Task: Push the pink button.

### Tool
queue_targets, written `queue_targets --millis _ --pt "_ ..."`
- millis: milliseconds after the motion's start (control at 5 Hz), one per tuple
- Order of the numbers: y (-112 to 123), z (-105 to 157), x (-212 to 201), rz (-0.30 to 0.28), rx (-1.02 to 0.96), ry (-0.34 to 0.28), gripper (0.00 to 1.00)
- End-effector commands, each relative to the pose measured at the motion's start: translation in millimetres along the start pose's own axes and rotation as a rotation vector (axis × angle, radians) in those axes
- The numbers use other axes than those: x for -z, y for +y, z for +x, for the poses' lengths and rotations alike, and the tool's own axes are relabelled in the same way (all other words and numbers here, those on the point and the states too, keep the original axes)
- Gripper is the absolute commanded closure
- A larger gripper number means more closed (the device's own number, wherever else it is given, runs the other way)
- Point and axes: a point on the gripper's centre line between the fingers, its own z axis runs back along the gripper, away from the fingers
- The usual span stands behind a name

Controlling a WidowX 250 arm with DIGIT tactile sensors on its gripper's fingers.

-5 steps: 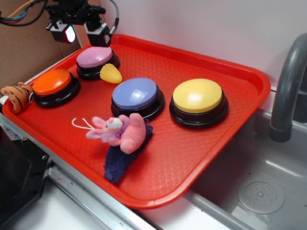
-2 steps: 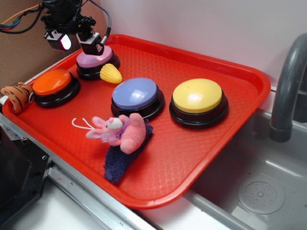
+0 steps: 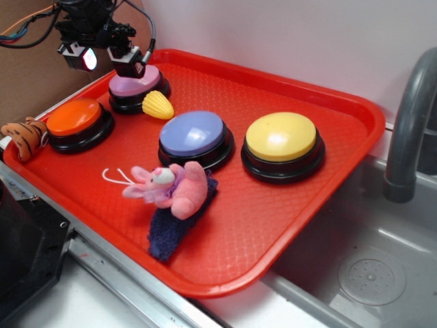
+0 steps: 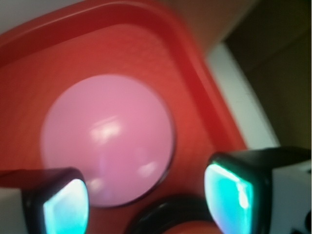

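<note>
The pink button is sat at the far-left corner of the red tray, just beside a yellow corn toy. The end effector is parked right over it, fingers spread open.

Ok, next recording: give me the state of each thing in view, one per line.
claw: open, one finger above the pink button's top, the other off its left side
pink button: on the tray, not touched or pressed yet
orange button: untouched
lavender-blue button: untouched
yellow button: untouched
plush bunny: lying on a dark blue cloth
red tray: flat beside the sink
</note>
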Motion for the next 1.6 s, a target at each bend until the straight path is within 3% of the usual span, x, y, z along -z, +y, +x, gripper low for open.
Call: queue_targets --millis 0,200,400,600,800,1000,1400 --pt "-9 22 13 0.080 -0.019 0.005 0.00" --pt "-2 16 6 0.065 -0.021 0.011 0.00" --pt "10 8 -21 0.020 -0.031 -0.046 0.00" --pt "40 2 -48 -0.114 -0.082 -0.110 0.00" --pt "50 5 -57 -0.166 -0.080 -0.116 0.00" --pt "48 3 -66 -0.104 -0.105 -0.138 0.00" --pt "38 4 -81 -0.036 -0.108 -0.138 0.00"
